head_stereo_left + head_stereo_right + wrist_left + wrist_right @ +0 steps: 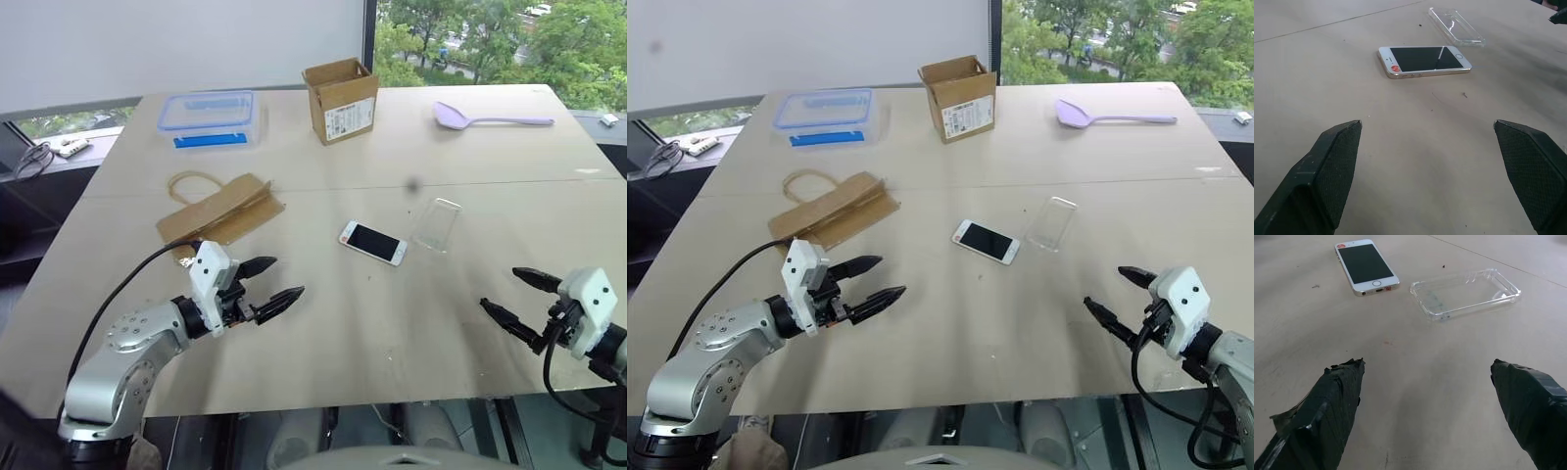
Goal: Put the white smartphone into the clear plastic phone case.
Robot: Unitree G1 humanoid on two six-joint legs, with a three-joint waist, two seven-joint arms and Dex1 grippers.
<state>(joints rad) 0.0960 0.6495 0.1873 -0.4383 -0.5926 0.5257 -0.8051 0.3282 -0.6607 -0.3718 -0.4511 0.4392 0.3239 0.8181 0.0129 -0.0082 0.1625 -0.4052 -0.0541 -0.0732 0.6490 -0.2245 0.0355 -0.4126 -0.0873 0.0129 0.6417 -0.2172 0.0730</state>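
Observation:
The white smartphone (372, 243) lies screen up near the middle of the table, a small red sticker at one end (1395, 69). Just to its right lies the clear plastic phone case (437, 224), hollow side up and empty (1465, 292). My left gripper (272, 284) hovers open over the table's front left, well short of the phone. At the front right my right gripper (509, 296) is open too, nothing between its fingers, nearer than the case.
A clear blue-lidded food box (209, 117), an open cardboard box (342, 99) and a lilac spoon (490, 117) stand along the far side. A flat brown paper bag (220, 211) lies just beyond my left gripper. The table's front edge (392, 399) runs close below both grippers.

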